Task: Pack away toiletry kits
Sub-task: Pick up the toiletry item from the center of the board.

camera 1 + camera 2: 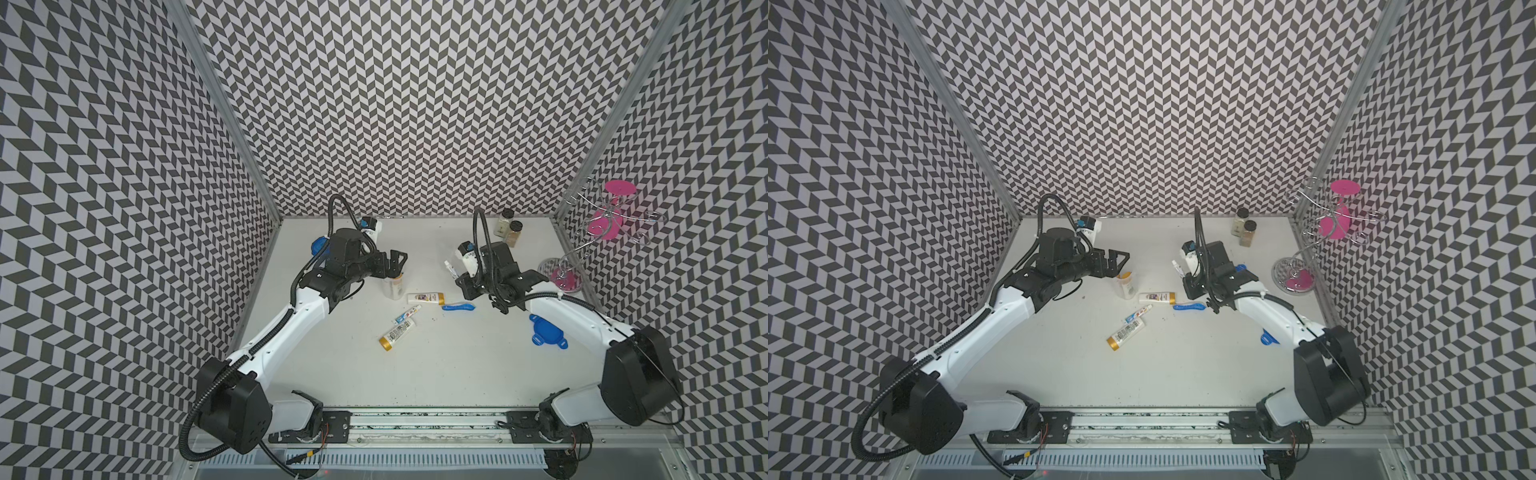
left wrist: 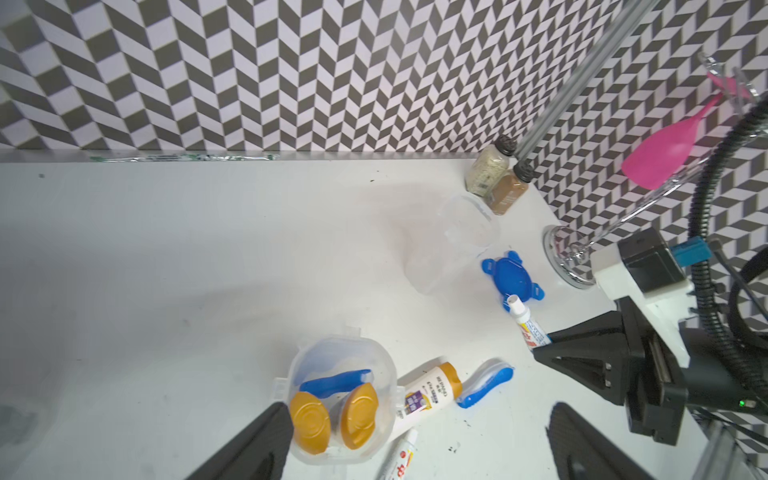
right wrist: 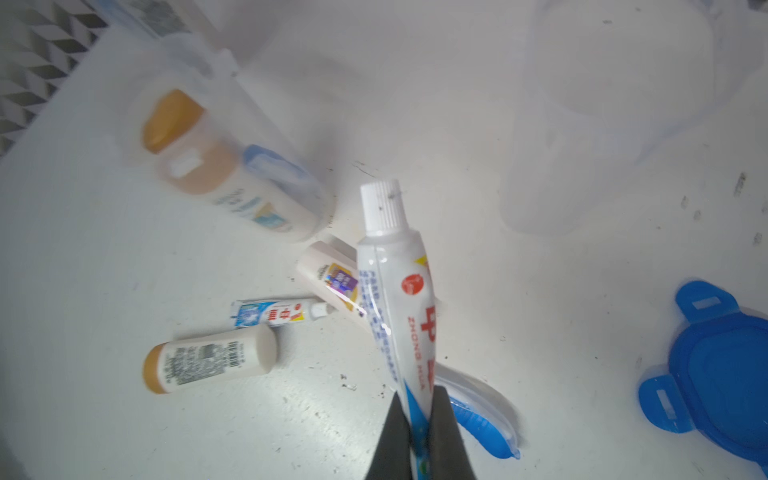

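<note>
Pinching the toothpaste by its flat crimped tail, the right gripper had its jaws pressed tight on it, white cap leading. That hold, I'd say, suited feeding it cap-first into a cup. Red letters down the tube read ZHONG HUA.

Over on the left, the left gripper hung with jaws spread wide above the filled cup, gripping nothing. Two gold-capped tubes and a toothbrush stood inside, upright so they fit.

Mid-table, loose kit lay flat: a purple-labelled tube, its print too small to read, a second toothbrush and a barcoded tube. Toward the far right, an empty cup waited beside a blue lid.
</note>
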`<move>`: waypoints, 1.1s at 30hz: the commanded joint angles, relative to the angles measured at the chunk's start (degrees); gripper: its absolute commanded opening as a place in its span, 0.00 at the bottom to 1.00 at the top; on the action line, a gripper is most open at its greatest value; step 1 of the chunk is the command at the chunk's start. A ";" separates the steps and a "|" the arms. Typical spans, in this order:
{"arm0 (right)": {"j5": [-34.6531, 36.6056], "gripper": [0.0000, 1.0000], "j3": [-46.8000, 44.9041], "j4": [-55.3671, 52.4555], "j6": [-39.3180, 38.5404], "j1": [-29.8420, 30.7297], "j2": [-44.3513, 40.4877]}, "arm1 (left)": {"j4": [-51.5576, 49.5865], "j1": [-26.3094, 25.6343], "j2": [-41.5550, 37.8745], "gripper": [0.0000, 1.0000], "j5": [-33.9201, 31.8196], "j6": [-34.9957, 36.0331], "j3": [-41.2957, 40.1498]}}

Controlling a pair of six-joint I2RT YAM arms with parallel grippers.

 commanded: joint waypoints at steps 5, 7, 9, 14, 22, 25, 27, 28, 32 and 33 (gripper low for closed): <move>-11.12 0.00 -4.10 12.88 -0.91 5.99 -8.63 | 6.79 -0.37 0.17 0.99 13.34 -8.97 -0.48; -12.82 0.00 -4.25 14.59 0.04 6.35 -9.01 | 9.27 -0.87 -0.38 1.00 13.49 -10.87 -2.15; -14.44 0.00 -3.79 15.10 0.57 6.50 -8.69 | 11.52 -1.38 -0.70 0.99 13.96 -12.30 -3.36; -16.15 0.00 -2.95 17.04 1.74 7.82 -7.39 | 12.63 -3.86 0.99 0.92 14.00 -13.20 -3.69; -17.13 0.00 -0.61 17.25 2.30 8.91 -5.08 | 14.98 -7.65 1.90 0.78 12.55 -14.31 -4.66; -17.24 0.00 -0.64 17.61 2.25 8.96 -5.06 | 16.15 -8.07 2.47 0.64 12.06 -15.19 -5.25; -17.40 0.00 -0.65 17.63 2.24 8.97 -5.13 | 16.74 -8.07 2.73 0.51 12.02 -15.71 -5.45; -17.48 0.00 -0.73 17.67 2.33 9.05 -5.16 | 16.59 -8.07 2.80 0.46 11.90 -15.79 -5.45; -17.74 0.00 -0.50 18.40 2.50 9.06 -5.26 | 15.35 -7.86 2.61 0.25 11.22 -15.03 -5.19; -17.63 0.00 -0.23 18.23 2.37 9.10 -5.10 | 14.91 -7.73 2.42 0.20 11.05 -14.67 -5.02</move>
